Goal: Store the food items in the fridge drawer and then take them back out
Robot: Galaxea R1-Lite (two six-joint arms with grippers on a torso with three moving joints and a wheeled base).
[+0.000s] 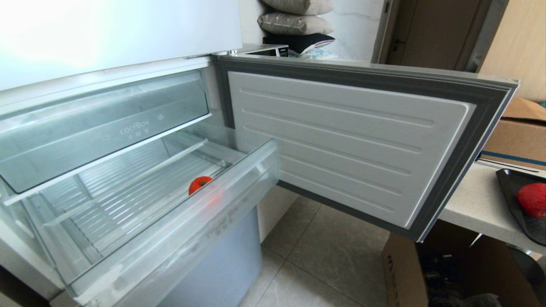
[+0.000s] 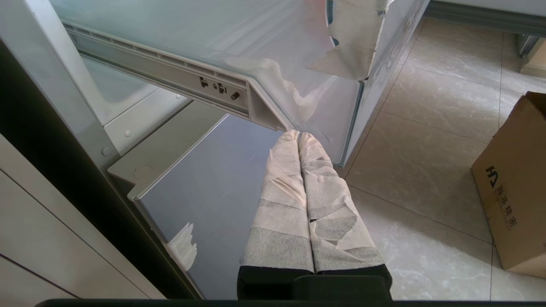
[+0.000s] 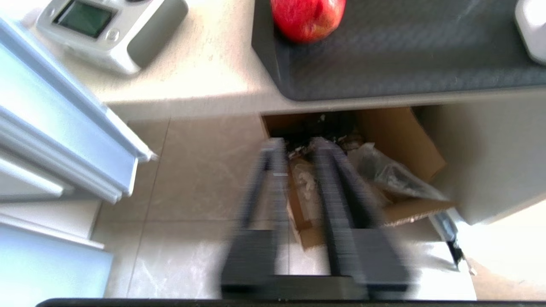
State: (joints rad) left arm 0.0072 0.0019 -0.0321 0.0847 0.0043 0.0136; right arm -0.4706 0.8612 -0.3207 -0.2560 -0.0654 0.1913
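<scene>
I'm looking at the fridge with its door (image 1: 341,145) swinging wide open, and I'm taking that door as my landmark. Left of the door, the fridge drawer (image 1: 179,230) is standing pulled out under the coolBox bin (image 1: 102,128), and the orange pumpkin-like fruit (image 1: 199,184) is sitting inside it, close behind the frosted front lip. Right of the door, a pale counter (image 1: 473,200) is carrying a dark tray (image 3: 384,64), and the red apple (image 3: 308,17) is lying on that tray. My left gripper (image 2: 298,137) is hanging clenched and empty below the drawer's front corner, away from the door. My right gripper (image 3: 296,145) is hovering over the cardboard box (image 3: 405,140) under the counter, fingers narrowly parted, grasping nothing.
</scene>
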